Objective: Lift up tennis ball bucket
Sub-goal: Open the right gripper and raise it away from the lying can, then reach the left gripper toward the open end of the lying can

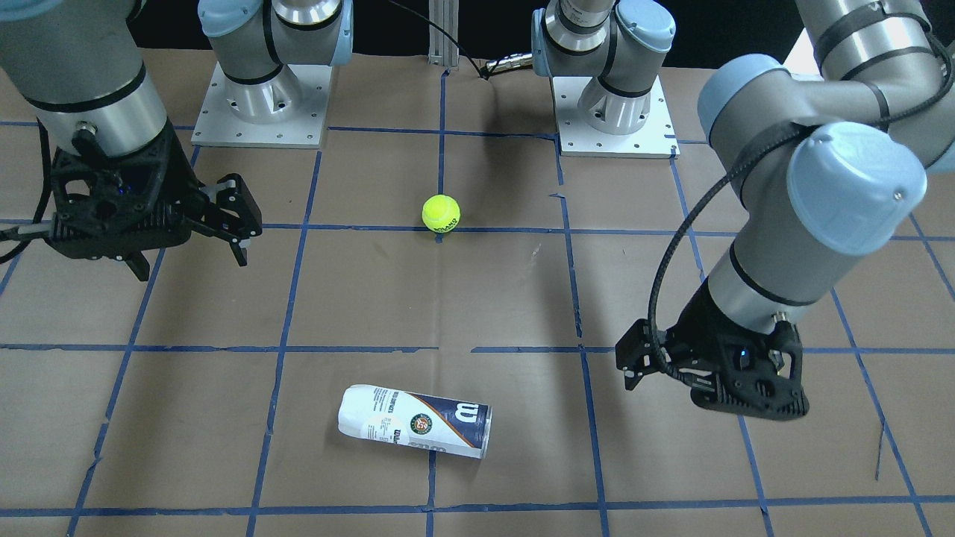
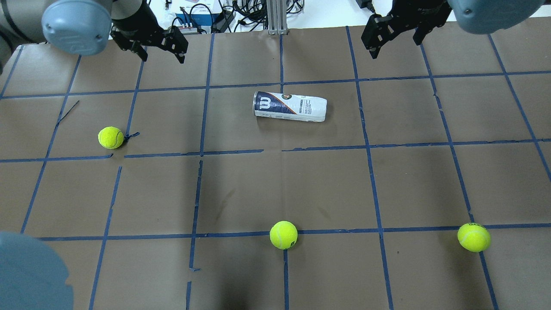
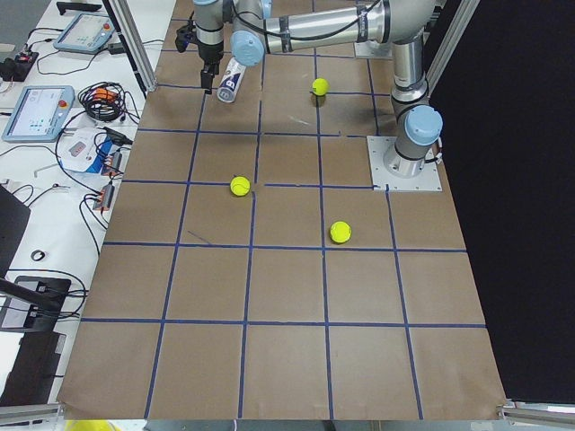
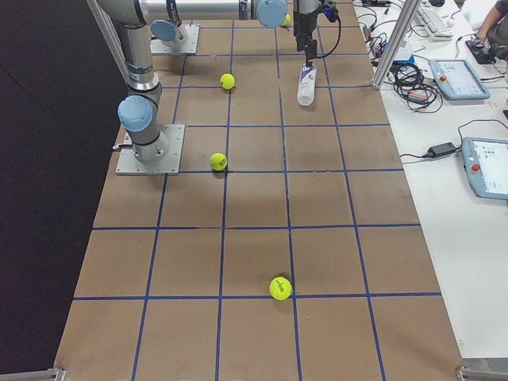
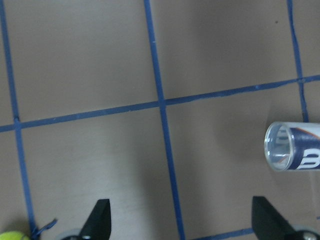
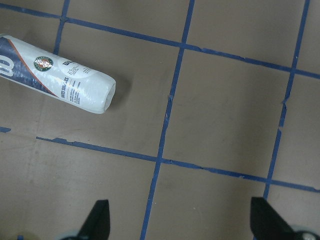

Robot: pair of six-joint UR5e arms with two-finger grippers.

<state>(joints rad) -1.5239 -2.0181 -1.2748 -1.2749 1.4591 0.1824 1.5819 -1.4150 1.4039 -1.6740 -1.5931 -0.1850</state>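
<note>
The tennis ball bucket lies on its side on the brown table, its silver-rimmed end toward my left. It also shows in the front view, at the right edge of the left wrist view and at the upper left of the right wrist view. My left gripper hangs above the table to the bucket's left, open and empty. My right gripper hangs to the bucket's right, open and empty. Neither touches the bucket.
Five loose yellow-green tennis balls lie on the table: two on the left, one near the middle front, two on the right. Blue tape lines grid the brown paper. The arm bases stand at the robot's side.
</note>
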